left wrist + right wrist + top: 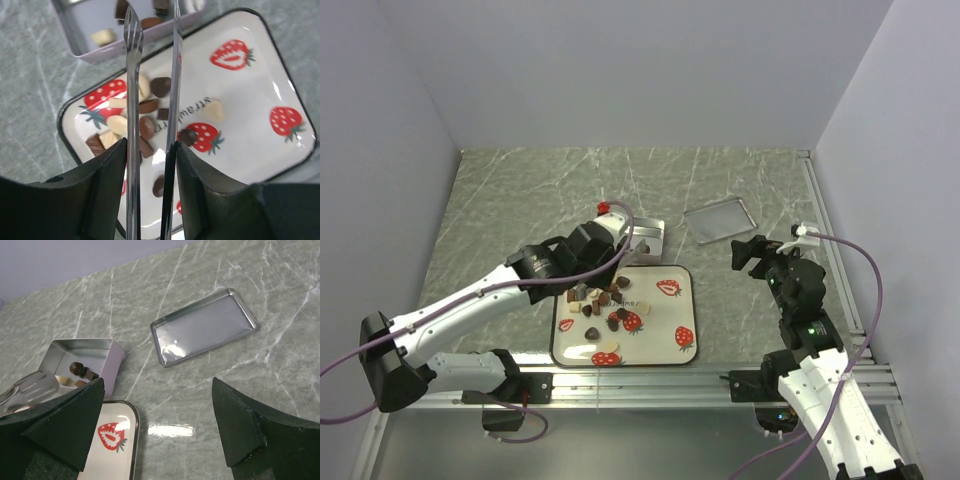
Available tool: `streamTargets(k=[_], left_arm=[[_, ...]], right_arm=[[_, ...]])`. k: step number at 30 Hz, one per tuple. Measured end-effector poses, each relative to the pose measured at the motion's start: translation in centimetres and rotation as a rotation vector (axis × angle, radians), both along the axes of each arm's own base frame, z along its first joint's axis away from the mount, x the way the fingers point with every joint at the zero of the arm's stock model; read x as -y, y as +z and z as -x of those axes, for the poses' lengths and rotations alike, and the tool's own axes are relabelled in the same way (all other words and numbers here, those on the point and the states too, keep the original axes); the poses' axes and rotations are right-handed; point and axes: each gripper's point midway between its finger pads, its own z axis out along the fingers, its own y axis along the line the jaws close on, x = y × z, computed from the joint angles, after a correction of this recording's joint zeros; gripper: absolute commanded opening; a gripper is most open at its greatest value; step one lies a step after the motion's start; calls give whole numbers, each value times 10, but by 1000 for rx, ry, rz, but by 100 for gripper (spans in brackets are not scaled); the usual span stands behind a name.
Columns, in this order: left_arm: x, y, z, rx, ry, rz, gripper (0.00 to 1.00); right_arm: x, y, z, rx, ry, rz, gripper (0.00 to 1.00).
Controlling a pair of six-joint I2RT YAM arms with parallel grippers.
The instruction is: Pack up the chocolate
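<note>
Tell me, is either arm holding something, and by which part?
Left gripper clamps metal tongs by their handle end; right gripper is open, empty.

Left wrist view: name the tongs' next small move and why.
Probably draw the tongs back from the tin to the tray: their tips hang over the tin with nothing seen between them, and many chocolate pieces lie on the tray.

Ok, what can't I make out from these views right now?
- Tin contents: left arm partly covers it in the top view, frame edge cuts it in the left wrist view, tongs and finger hide part in the right wrist view.
- Whether the tongs hold a chocolate: tips at the frame edge, blurred in the right wrist view.
</note>
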Motion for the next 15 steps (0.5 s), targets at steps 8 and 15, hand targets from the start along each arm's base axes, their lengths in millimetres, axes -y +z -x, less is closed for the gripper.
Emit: streamTargets(k=[8, 15], left_arm=[[21, 2, 45, -46, -131, 21, 49], [12, -3, 69, -123, -138, 9, 48]], right_arm=[[1, -4, -2, -15, -7, 5, 94], [0, -4, -2, -15, 0, 3, 94]])
